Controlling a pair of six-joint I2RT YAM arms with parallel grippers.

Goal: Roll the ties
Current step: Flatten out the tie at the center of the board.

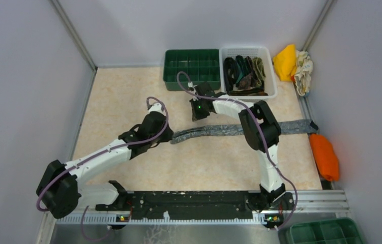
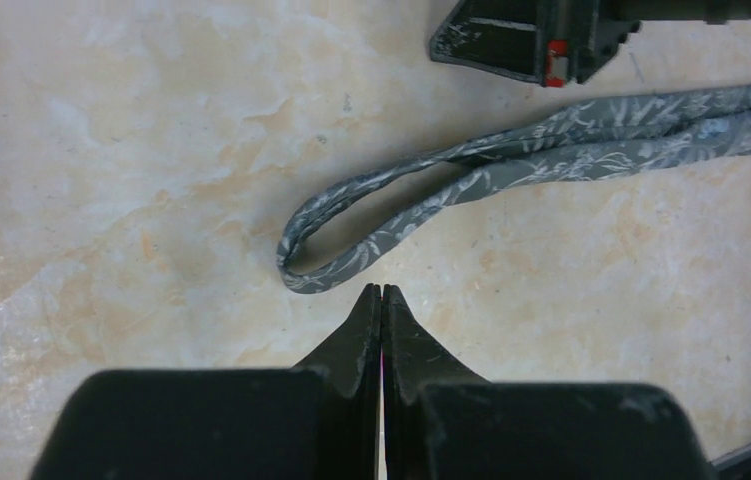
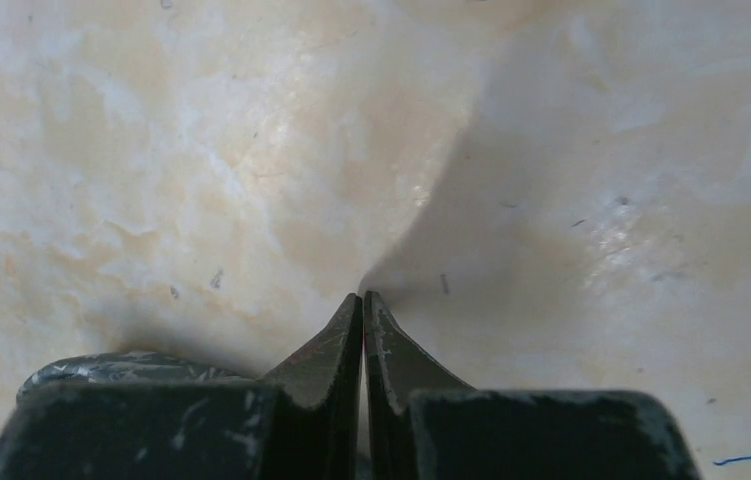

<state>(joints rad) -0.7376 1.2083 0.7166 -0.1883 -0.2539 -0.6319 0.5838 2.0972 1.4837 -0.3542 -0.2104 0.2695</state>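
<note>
A grey patterned tie lies stretched across the table, its left end doubled back into a narrow loop. My left gripper is shut and empty, its tips just short of that loop; from above it sits at the tie's left end. My right gripper hovers just beyond the tie, shut on nothing, with a bit of the tie showing under its left side. More ties, dark and coiled, fill a white basket.
A green compartment tray stands left of the white basket at the back. A yellow cloth and an orange cloth lie along the right wall. Another green tray is at the near right corner.
</note>
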